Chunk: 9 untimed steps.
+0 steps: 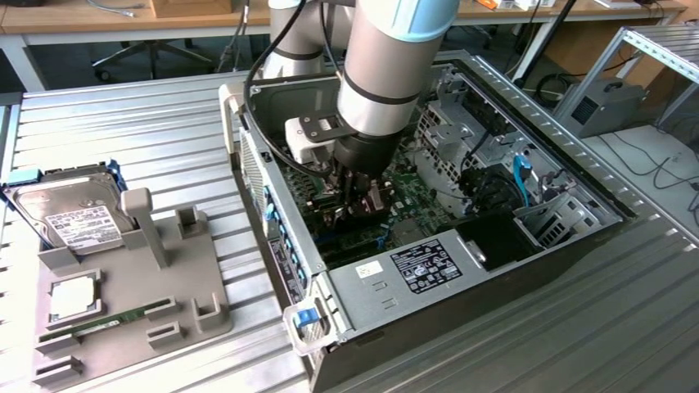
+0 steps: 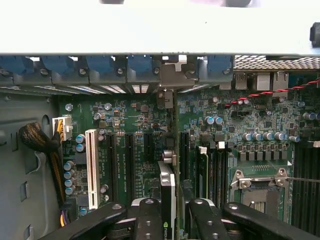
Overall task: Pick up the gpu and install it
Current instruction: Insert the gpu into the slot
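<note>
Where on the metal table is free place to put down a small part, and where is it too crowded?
Bare table lies beyond the hard drive and grey holder tray, and at the exterior view's lower right beside the computer case. Inside the case, around the gripper holding the gpu, it is crowded.

Green logo on the gpu (image 2: pixel 167 210)

Arm (image 1: pixel 382 74) reaching steeply down, wrist nearly vertical. Gripper (image 2: pixel 170 212) pointing straight down, black fingers (image 2: pixel 148 220) closed partway, pressing from both sides on a thin card held edge-on.
</note>
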{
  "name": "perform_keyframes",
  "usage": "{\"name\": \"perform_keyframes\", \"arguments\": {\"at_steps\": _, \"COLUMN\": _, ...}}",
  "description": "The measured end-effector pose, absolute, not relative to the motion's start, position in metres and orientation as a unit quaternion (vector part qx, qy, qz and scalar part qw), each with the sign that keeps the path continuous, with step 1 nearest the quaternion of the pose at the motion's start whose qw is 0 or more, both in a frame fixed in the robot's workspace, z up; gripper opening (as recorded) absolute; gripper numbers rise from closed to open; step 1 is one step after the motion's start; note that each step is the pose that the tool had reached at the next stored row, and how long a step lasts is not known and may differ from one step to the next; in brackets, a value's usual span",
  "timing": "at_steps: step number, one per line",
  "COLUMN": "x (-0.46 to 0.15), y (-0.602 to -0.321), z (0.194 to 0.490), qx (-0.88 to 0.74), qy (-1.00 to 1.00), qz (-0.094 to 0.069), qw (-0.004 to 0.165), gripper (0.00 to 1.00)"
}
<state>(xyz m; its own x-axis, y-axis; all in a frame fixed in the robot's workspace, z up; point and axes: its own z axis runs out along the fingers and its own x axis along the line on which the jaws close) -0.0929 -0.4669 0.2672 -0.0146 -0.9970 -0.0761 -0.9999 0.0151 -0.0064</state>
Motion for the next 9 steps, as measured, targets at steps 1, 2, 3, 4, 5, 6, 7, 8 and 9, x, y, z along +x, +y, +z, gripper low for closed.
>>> {"name": "perform_keyframes", "arguments": {"at_steps": 1, "x": -0.0929, "y": -0.4669, "z": 0.2672, "qx": -0.701, "qy": 0.712, "qz": 0.024, "qw": 0.029, "gripper": 0.26}}
{"name": "perform_keyframes", "arguments": {"at_steps": 2, "x": -0.093, "y": -0.4667, "z": 0.2666, "qx": -0.701, "qy": 0.712, "qz": 0.025, "qw": 0.03, "gripper": 0.26}}
{"name": "perform_keyframes", "arguments": {"at_steps": 3, "x": -0.093, "y": -0.4668, "z": 0.2667, "qx": -0.701, "qy": 0.712, "qz": 0.025, "qw": 0.03, "gripper": 0.27}}
{"name": "perform_keyframes", "arguments": {"at_steps": 4, "x": -0.093, "y": -0.4669, "z": 0.2669, "qx": -0.701, "qy": 0.712, "qz": 0.025, "qw": 0.03, "gripper": 0.27}}
{"name": "perform_keyframes", "arguments": {"at_steps": 5, "x": -0.093, "y": -0.4669, "z": 0.2671, "qx": -0.701, "qy": 0.712, "qz": 0.024, "qw": 0.029, "gripper": 0.34}}
{"name": "perform_keyframes", "arguments": {"at_steps": 6, "x": -0.0929, "y": -0.4669, "z": 0.2671, "qx": -0.701, "qy": 0.712, "qz": 0.024, "qw": 0.029, "gripper": 0.34}}
{"name": "perform_keyframes", "arguments": {"at_steps": 7, "x": -0.0929, "y": -0.4669, "z": 0.2671, "qx": -0.701, "qy": 0.712, "qz": 0.024, "qw": 0.029, "gripper": 0.34}}
{"name": "perform_keyframes", "arguments": {"at_steps": 8, "x": -0.0929, "y": -0.4669, "z": 0.2672, "qx": -0.701, "qy": 0.712, "qz": 0.024, "qw": 0.029, "gripper": 0.34}}
{"name": "perform_keyframes", "arguments": {"at_steps": 9, "x": -0.0925, "y": -0.467, "z": 0.2672, "qx": -0.701, "qy": 0.712, "qz": 0.024, "qw": 0.029, "gripper": 0.34}}
